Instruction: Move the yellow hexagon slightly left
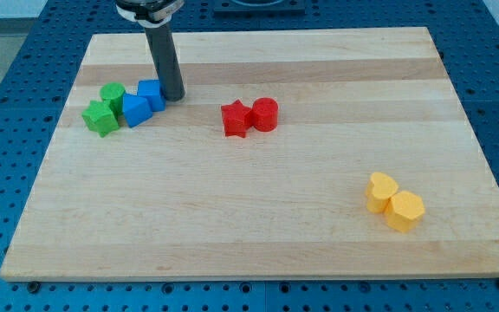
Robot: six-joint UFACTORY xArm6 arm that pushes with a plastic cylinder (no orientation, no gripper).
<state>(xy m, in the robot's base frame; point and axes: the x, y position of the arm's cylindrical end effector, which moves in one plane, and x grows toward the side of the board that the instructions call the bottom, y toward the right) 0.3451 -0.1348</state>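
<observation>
The yellow hexagon (405, 211) lies near the view's bottom right of the wooden board (258, 225). A second yellow block (381, 191), heart-like in shape, touches it on its upper left. My tip (173, 96) rests on the board at the view's upper left, right beside a blue block (152, 94), far from the yellow hexagon.
A blue triangular block (134, 110) sits just below the other blue one. A green round block (112, 94) and a green star block (100, 118) lie left of them. A red star block (235, 119) and a red round block (264, 113) touch near the centre.
</observation>
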